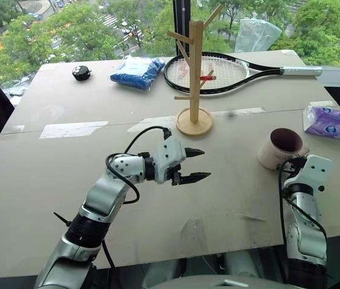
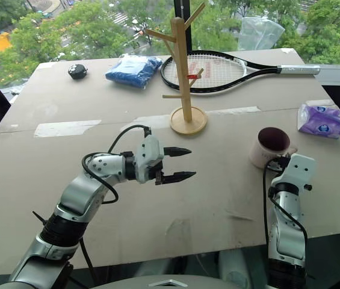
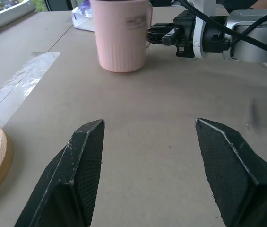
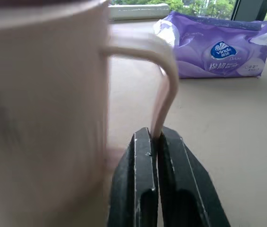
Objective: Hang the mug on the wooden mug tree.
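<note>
A: Right wrist view: right tool (image 4: 156,142) pinched together on the thin handle of the cream-white ceramic mug with dark maroon inside (image 4: 43,104). Grip low on the handle loop, near its bottom end.

B: Noted. Risk from a hold that thin and off-centre: mug swinging or rotating about the pinch once lifted, body hanging down, handle opening no longer lined up for a peg. Slipping out altogether also possible on glazed ceramic.

A: Mug upright on the beige counter (image 1: 67,180), toward its right side, just short of the purple-white tissue packet (image 1: 328,120). Light wooden mug tree with angled pegs on a round disc base (image 1: 194,78) well apart, up the middle, black tennis racket (image 1: 218,73) lying right behind it.

B: Long carry, then. Light tree, small base: a sideways push from a mis-aimed mug likely to tip it or shove it against the racket.

A: Left tool (image 1: 192,165) spread apart, holding nothing, hovering mid-counter in front of the tree, left of the mug.

B: Difference between views?

A: Head views: full layout, no sight of the pinch. Right wrist view: contact itself. Left wrist view: dark lettering on the mug's side, edge of the tree's base.
</note>
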You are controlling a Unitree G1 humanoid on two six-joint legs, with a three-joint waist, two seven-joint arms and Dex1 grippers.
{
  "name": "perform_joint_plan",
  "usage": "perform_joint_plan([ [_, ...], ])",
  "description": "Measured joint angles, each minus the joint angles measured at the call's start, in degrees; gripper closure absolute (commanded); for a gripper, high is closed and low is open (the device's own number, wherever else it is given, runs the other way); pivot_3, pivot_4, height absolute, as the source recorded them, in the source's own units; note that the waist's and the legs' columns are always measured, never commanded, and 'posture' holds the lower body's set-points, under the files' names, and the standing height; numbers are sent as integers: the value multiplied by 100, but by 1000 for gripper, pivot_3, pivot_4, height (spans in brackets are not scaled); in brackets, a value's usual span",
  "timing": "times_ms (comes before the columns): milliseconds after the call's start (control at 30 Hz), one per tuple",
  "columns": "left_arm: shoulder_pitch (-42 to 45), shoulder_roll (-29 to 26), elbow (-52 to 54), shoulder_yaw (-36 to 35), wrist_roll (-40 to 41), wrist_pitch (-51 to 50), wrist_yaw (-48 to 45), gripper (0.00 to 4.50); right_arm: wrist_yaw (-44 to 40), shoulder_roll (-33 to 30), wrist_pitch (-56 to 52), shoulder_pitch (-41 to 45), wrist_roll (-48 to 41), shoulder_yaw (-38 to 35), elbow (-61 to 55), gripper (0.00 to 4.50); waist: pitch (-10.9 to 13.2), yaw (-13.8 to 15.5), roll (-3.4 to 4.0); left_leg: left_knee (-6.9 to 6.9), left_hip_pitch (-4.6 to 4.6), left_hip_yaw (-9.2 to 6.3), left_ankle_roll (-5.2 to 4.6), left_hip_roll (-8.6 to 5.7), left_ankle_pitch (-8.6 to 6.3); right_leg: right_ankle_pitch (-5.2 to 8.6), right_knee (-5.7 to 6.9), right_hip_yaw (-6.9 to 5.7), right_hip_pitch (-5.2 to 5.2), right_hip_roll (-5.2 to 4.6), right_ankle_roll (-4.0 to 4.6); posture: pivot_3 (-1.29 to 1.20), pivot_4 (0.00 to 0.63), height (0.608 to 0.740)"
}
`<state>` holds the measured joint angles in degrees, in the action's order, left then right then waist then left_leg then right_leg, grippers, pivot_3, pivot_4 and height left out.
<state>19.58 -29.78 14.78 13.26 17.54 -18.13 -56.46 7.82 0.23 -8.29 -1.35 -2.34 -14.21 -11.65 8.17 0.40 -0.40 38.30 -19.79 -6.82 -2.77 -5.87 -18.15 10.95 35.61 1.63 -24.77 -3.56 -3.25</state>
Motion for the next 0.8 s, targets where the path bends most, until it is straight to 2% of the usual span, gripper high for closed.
perform_joint_plan([
  [167, -88, 57, 0, -72, 29, 5, 86, 1360, -69, -43, 29, 3, -37, 7, 47, 4489, 0, -10, 0, 0, 0, 0, 0, 0, 0, 0, 0, 0, 0, 0, 0, 0, 150, 740],
  [300, -358, 320, -1, -329, 184, 143, 328, 1360, -545, -382, 25, 61, -103, 170, 128, 4489, 0, -52, 0, 0, 0, 1, 0, 0, 0, 0, -2, 0, 0, -1, 0, 0, 150, 740],
  [433, -840, 773, -42, -604, 204, 522, 729, 1360, -1576, -1127, -158, 376, -344, 553, 132, 4489, 2, -128, 3, 1, 1, 5, -1, 2, 0, -1, -2, 5, 1, -6, -1, 0, 150, 740],
  [533, -1107, 1262, -109, -949, 251, 825, 1278, 1360, -2360, -1659, -684, 830, -689, 810, 37, 4489, 2, -108, 2, 3, 1, 2, -1, 4, 0, -1, -1, 1, 2, -20, 0, 0, 150, 740],
  [633, -1508, 1681, -106, -1250, 171, 1175, 1916, 1360, -3275, -2538, -1439, 1594, -1046, 1061, -100, 4489, 2, -99, 0, 5, -3, 4, -3, 1, -1, -1, -9, 0, 4, -27, -1, 0, 150, 740],
  [800, -1841, 2173, -58, -1313, -57, 1586, 2658, 1360, -4356, -3454, -2038, 2880, -1282, 1348, -83, 4489, 2, -9, -10, 3, -14, -9, -4, 1, -1, -2, -22, -16, 4, -31, -1, 0, 150, 740],
])
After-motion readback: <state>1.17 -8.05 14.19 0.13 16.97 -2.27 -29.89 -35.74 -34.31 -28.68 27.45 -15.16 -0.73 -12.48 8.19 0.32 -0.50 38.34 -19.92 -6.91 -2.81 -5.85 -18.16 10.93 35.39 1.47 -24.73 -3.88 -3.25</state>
